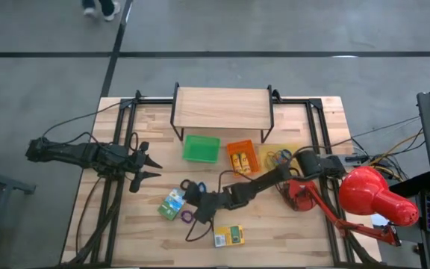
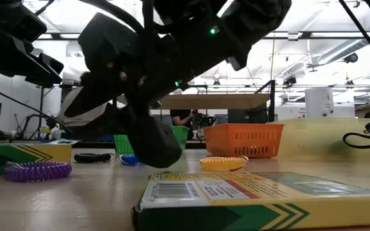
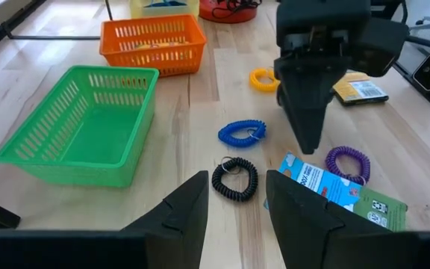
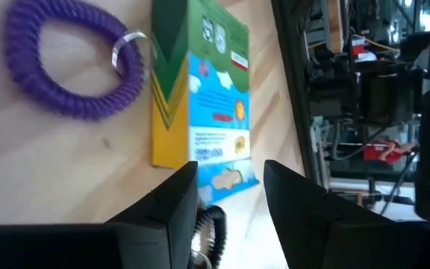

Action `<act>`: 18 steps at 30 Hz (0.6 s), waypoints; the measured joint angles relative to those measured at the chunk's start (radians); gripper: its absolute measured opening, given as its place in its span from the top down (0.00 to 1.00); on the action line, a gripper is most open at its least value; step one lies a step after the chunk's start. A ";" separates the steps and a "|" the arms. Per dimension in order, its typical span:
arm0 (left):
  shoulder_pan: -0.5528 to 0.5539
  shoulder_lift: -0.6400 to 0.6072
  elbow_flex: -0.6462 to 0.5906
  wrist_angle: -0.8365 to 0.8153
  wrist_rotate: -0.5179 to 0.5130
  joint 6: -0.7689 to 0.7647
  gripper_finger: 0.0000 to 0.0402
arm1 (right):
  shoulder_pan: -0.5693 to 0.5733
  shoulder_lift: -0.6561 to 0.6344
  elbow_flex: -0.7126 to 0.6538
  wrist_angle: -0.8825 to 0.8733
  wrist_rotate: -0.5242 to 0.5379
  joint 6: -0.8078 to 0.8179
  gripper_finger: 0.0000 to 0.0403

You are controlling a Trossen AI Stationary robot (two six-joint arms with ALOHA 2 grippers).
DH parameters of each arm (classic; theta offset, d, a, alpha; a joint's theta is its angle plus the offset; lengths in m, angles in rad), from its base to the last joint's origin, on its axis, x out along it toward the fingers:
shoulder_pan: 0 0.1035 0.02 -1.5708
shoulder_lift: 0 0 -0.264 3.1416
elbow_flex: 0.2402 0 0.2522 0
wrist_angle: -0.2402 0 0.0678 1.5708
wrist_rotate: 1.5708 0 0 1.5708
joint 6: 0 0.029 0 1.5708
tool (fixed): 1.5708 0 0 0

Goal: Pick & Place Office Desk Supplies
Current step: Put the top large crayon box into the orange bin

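Right wrist view puts your right pincer over the desk with its fingers apart and nothing between them. Just beyond the fingertips lies the green and yellow box, with the purple band beside that box. A black band peeks out between the fingers, mostly hidden by them.

From overhead, this pincer hangs near the desk's middle. A second box lies nearer the front edge, apart from it.

Your left pincer waits well off to the side, fingers apart and empty.

Past the right pincer, toward the wooden shelf, the green tray sits empty. The orange tray holds yellow items you cannot make out.
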 joint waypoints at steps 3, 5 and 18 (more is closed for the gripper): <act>0.000 0.000 0.000 0.000 0.000 0.000 0.64 | -0.002 0.000 -0.001 -0.001 0.004 -0.001 0.63; 0.000 0.000 0.000 0.000 0.000 0.000 0.64 | -0.005 0.000 -0.001 -0.010 0.003 0.024 0.63; 0.000 0.000 0.000 0.000 0.000 0.000 0.64 | -0.023 0.000 0.000 -0.055 -0.028 0.090 0.63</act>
